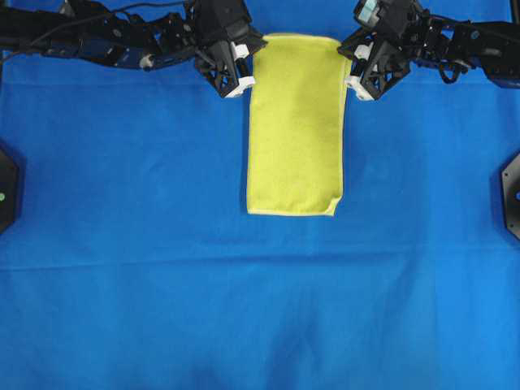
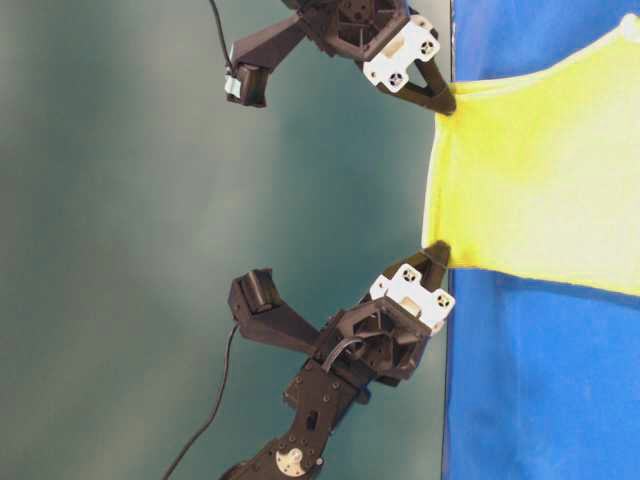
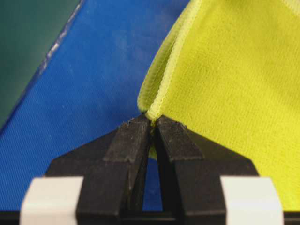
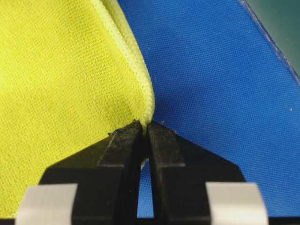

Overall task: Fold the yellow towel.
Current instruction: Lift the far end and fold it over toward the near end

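Towel (image 1: 296, 126), yellow and finely woven with a paler stitched hem, lies as a long folded rectangle on the blue cloth (image 1: 146, 268). Wrist views show doubled hem layers pinched at each corner. Left gripper (image 1: 237, 81) and right gripper (image 1: 355, 83), both angled inward, clamp its far corners.

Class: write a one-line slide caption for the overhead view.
Both grippers, left and right, pinch the yellow towel's far corners.
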Robot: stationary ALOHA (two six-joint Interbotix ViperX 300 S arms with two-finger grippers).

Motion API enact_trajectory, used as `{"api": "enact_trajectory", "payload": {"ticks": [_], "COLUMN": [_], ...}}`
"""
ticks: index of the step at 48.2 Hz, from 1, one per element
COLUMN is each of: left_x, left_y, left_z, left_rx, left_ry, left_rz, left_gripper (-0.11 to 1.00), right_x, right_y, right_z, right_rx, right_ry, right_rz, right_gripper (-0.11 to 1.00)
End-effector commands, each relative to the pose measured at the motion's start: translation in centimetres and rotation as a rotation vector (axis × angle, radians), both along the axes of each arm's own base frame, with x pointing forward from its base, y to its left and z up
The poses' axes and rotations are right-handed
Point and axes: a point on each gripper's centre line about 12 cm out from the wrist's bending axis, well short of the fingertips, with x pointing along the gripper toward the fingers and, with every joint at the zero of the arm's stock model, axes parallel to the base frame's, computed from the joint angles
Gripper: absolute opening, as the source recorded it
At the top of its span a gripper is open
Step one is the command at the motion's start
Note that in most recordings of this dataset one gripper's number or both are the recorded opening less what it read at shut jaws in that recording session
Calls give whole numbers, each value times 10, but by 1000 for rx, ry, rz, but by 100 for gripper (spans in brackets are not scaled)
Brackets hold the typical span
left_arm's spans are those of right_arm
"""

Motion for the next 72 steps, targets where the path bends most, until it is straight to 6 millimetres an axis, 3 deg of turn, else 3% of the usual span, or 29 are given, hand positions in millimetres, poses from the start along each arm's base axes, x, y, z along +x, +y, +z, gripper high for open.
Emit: {"api": "enact_trajectory", "payload": {"ticks": [1,11,17,22,34,43,57,72], "left_x": [0,-9,-16,-20,-23,-24,-14,-9], "left_y": [-4,-33,-63,-87,-141,-166,-188,-194], "left_z": [29,57,74,77,58,26,-12,-14], "left_rx": [24,40,43,27,-15,-42,-56,-53], "left_ry": [-46,-80,-97,-90,-20,56,76,54], "left_rz": [-8,-60,-117,-164,-288,-349,-397,-413], "left_gripper": [3,3,3,3,3,3,3,3], "right_x": [0,-5,-7,-8,-5,-2,11,17], "right_y": [0,22,45,66,112,131,149,156], "right_z": [17,46,60,64,52,28,-2,-8], "right_rx": [-23,-47,-55,-47,20,77,128,138], "right_ry": [-33,-37,-43,-50,-25,22,37,45], "right_rz": [-6,24,69,116,208,243,296,317], "right_gripper": [4,4,4,4,4,4,4,4]}}
